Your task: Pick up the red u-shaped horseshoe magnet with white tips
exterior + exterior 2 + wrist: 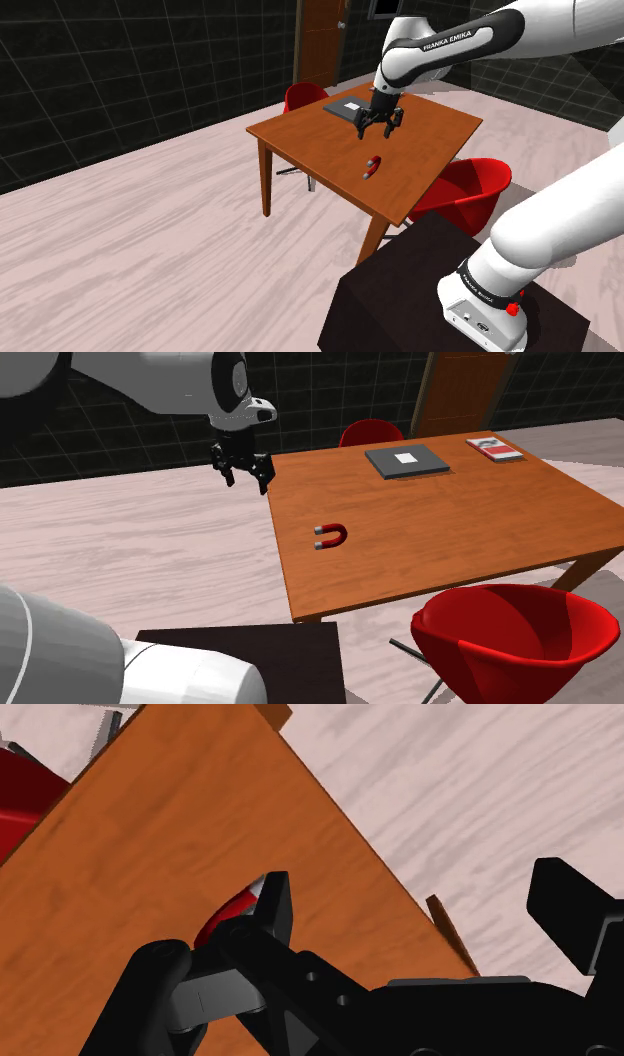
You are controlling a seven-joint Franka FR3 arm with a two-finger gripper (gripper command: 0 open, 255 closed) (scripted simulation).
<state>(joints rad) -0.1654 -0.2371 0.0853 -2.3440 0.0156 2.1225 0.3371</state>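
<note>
The red horseshoe magnet (372,167) with white tips lies flat on the brown wooden table (330,140), towards the edge nearest the stand. From the second exterior view the magnet (331,537) has its white tips towards that view's left. My black gripper (379,129) hangs open in the air above the table, up and away from the magnet, with nothing between its fingers. The same open gripper (248,479) shows high up near the table's left edge. In the wrist view the magnet (230,908) peeks out from behind one finger (273,904), outside the open gripper (415,894).
A flat dark grey pad (406,461) and a red-and-white booklet (494,448) lie at the table's far side. Red chairs stand at the far side (370,432) and the near side (520,637). A brown door (320,40) is in the dark tiled wall.
</note>
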